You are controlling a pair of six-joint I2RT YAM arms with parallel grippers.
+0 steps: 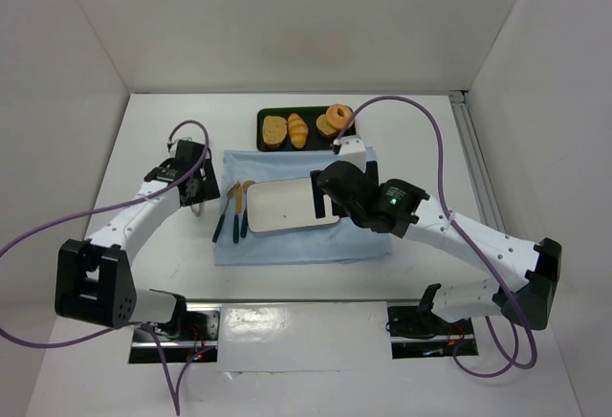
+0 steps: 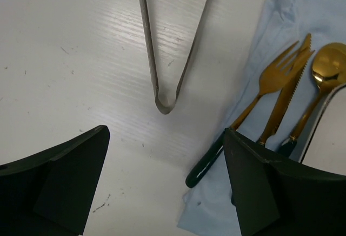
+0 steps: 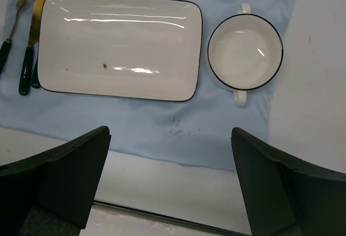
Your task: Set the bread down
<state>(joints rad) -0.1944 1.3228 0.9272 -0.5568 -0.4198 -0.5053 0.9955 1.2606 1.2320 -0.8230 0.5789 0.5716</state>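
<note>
Judging by how things lie, the task is at its opening step: nothing is lifted yet, and the rectangular plate (image 3: 121,46) is bare. The left gripper (image 2: 166,130) hangs with its fingers spread wide and nothing between them, over the hinge end of the tongs (image 2: 147,46), which lie left of the plate beyond the cutlery. The right gripper (image 3: 170,133) is equally spread and empty, over the plate's right end. The bread (image 1: 339,114) sits beyond the plate's far right corner, at the right end of a dark tray (image 1: 264,113). The next move probably calls for one gripper to close on the tongs, or on the bun directly, and carry it over to the plate.

The table (image 2: 65,57) is matte white and faintly scuffed. Under the plate lies a pale blue cloth (image 3: 178,128), soft and creased. The plate is glossy white ceramic with a thin dark rim and rounded corners. Just right of it is a round bowl (image 3: 245,52) with two small lugs, in the same glaze. The tongs are a thin V of dull grey metal. The fork (image 2: 275,68), knife (image 2: 289,87) and spoon (image 2: 331,63) are polished gold with dark green handles. The bread is a small ring with a shiny orange-golden top.
</note>
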